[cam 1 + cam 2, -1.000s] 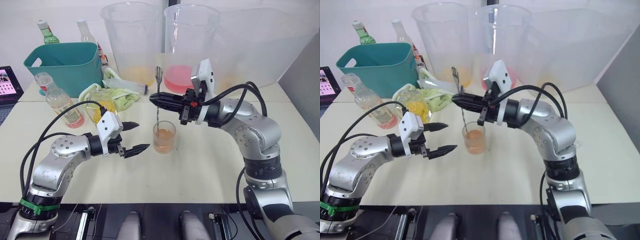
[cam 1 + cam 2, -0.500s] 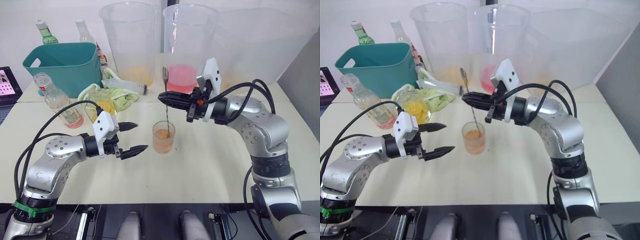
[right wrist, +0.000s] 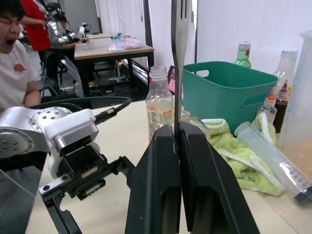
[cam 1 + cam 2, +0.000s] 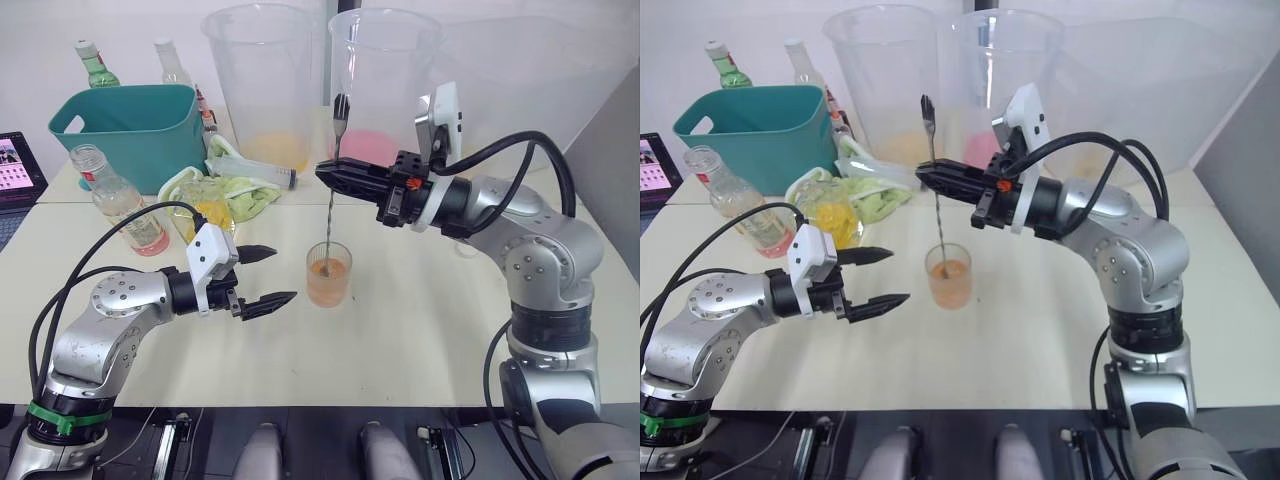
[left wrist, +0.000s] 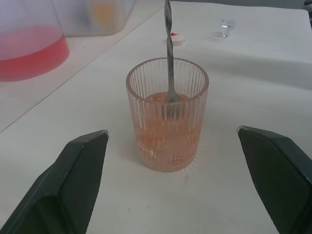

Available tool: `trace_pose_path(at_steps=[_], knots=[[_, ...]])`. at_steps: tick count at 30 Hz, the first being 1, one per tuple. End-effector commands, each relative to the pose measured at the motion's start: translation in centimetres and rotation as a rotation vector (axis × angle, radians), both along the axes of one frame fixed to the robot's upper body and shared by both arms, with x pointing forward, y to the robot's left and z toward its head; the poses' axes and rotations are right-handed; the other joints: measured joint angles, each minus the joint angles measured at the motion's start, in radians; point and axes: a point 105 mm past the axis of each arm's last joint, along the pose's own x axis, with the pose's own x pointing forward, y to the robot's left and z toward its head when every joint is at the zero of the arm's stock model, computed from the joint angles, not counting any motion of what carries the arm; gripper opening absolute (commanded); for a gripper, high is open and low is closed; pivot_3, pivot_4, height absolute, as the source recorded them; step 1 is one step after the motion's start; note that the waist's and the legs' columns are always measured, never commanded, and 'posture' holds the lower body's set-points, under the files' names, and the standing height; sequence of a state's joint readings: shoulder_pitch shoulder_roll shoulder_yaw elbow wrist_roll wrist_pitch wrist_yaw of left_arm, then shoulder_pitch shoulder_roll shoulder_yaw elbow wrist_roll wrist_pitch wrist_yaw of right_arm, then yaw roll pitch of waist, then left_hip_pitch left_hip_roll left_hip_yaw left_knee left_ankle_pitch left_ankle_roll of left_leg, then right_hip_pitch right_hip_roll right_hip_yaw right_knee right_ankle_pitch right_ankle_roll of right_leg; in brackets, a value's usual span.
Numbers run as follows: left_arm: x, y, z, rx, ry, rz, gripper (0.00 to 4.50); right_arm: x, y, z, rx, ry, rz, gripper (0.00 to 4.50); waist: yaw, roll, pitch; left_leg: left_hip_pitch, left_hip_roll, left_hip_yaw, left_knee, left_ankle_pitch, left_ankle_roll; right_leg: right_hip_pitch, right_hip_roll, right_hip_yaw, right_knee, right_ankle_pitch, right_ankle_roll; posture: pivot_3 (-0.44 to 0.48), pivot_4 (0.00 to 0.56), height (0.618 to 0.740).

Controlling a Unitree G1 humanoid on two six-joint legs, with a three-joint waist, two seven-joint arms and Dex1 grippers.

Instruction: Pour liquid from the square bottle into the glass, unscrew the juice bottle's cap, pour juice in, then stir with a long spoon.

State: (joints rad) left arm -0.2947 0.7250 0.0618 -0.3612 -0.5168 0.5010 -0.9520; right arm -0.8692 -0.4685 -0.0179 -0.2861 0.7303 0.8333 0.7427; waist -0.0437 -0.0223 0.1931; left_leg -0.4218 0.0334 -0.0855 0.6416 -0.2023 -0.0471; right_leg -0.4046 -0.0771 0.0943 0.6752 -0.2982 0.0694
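Observation:
The ribbed glass (image 4: 328,280) stands mid-table, more than half full of orange liquid (image 5: 167,139). The long spoon (image 4: 333,190) stands nearly upright with its tip in the liquid. My right gripper (image 4: 325,172) is shut on the spoon's shaft above the glass. My left gripper (image 4: 285,272) is open just left of the glass, its fingers (image 5: 83,165) pointing toward it and apart from it. The square bottle (image 4: 203,210) and the uncapped juice bottle (image 4: 125,205) stand at the left. The cap (image 5: 179,39) lies on the table beyond the glass.
A teal bin (image 4: 130,125) sits back left with bottles behind it. Two huge clear buckets (image 4: 265,90) stand at the back. A green towel (image 4: 240,195) and a syringe (image 4: 250,170) lie by the square bottle. A person (image 3: 14,53) sits off to the left.
My right gripper has risen and moved right, standing the spoon more upright with its tip still in the glass. The left gripper has barely moved.

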Motion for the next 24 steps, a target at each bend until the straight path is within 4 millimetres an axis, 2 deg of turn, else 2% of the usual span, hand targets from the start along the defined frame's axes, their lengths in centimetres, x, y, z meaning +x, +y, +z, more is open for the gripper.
trace_pose_path(at_steps=[1,14,18,24], knots=[[-0.5,-0.4,0.6,-0.011,-0.036,-0.031,4.48,-0.7,-0.5,1.7,-0.003,-0.075,-0.001,0.0,-0.001,0.0,0.0,0.0,0.0,0.0,0.0,0.0,0.0,0.0,0.0,0.0,0.0,0.0,0.0,0.0,0.15,0.733],[-0.8,-0.9,0.7,-0.024,-0.019,-0.068,4.48,-1.5,-3.1,3.6,-0.001,-0.108,-0.047,0.0,-0.001,0.0,0.0,0.0,0.0,0.0,0.0,0.0,0.0,0.0,0.0,0.0,0.0,0.0,0.0,0.0,0.15,0.733],[-0.9,-1.2,0.8,-0.023,-0.028,-0.079,4.48,-2.4,-3.2,4.8,0.009,-0.123,-0.02,0.0,-0.001,0.0,0.0,0.0,0.0,0.0,0.0,0.0,0.0,0.0,0.0,0.0,0.0,0.0,0.0,0.0,0.15,0.733],[-1.1,-1.5,0.7,-0.018,-0.023,-0.095,4.48,-2.8,-3.2,4.8,-0.009,-0.117,-0.014,0.0,-0.001,0.0,0.0,0.0,0.0,0.0,0.0,0.0,0.0,0.0,0.0,0.0,-0.001,0.0,0.0,0.0,0.15,0.733]])
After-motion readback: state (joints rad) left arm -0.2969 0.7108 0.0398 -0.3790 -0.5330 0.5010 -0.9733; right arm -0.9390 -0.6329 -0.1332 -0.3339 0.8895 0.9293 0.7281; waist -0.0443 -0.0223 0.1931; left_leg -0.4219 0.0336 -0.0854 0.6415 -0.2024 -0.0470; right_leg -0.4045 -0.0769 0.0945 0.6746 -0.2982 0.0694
